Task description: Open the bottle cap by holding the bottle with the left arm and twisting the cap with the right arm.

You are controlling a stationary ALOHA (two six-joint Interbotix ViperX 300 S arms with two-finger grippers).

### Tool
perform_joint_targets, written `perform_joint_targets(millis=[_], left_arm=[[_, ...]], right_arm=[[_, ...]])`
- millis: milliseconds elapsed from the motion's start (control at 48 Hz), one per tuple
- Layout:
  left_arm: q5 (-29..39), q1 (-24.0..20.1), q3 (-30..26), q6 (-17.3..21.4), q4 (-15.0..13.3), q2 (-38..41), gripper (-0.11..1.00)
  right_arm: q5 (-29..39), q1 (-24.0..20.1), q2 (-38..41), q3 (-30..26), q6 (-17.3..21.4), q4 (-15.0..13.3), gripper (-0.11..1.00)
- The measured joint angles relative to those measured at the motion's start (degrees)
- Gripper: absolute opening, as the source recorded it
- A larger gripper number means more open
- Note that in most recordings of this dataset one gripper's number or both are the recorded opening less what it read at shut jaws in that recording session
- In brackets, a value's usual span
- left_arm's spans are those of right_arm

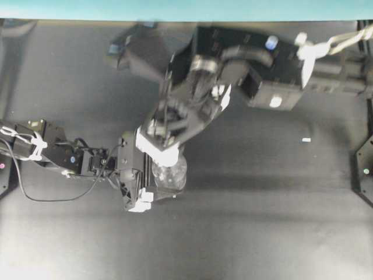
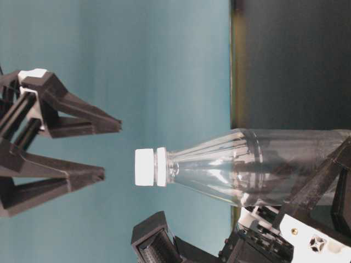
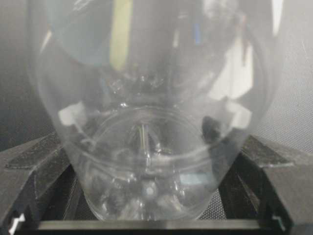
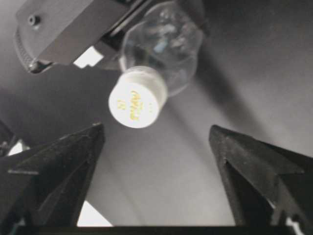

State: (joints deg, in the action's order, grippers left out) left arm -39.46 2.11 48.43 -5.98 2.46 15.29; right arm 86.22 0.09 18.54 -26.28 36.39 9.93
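- Dark matte tabletop (image 1: 280,233) with a teal wall behind it is the setting; a tiny white scrap (image 1: 306,140) lies on the mat well to the right of the work.
- At the centre stands the small clear plastic bottle (image 2: 258,164), upright on the mat near the middle of the table, its rounded body pinched between the jaws of the left gripper (image 1: 140,175).
- Its small round white bottle cap (image 4: 136,98) is on, with the collar ring just under it, and nothing touches it.
- The left arm (image 1: 58,154), slim and black with loose cables, reaches in from the left; its claw is clenched on the bottle body low down, as the left wrist view shows.
- The right gripper (image 4: 156,147) hangs above the cap, released and spread wide, fingers well apart on either side of it.
- The right arm (image 1: 233,70) covers the bottle from overhead.
- To do this step well, I judge: centre the jaws over the cap, which sits left of middle in the right wrist view, descend only to cap height, close squarely, then twist without tilting the bottle.
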Motion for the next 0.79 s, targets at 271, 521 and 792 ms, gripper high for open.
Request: perform_joint_targets(millis=[271,521,792], left_arm=[[0.0,0.0,0.0,-0.1,0.0,0.0,0.86],[-0.1,0.0,0.0,0.0,0.0,0.0,0.86],[0.0,0.1,0.0,0.0,0.0,0.0,0.86]], right_arm=[[-2.2,-2.1,1.8,-0.4,0.0,0.0,0.82],[-3.6,-2.3,2.4,-0.4,-0.2,-0.2,0.82],[-3.5,-2.2,3.3,-0.4,-0.6,-0.4,0.61]])
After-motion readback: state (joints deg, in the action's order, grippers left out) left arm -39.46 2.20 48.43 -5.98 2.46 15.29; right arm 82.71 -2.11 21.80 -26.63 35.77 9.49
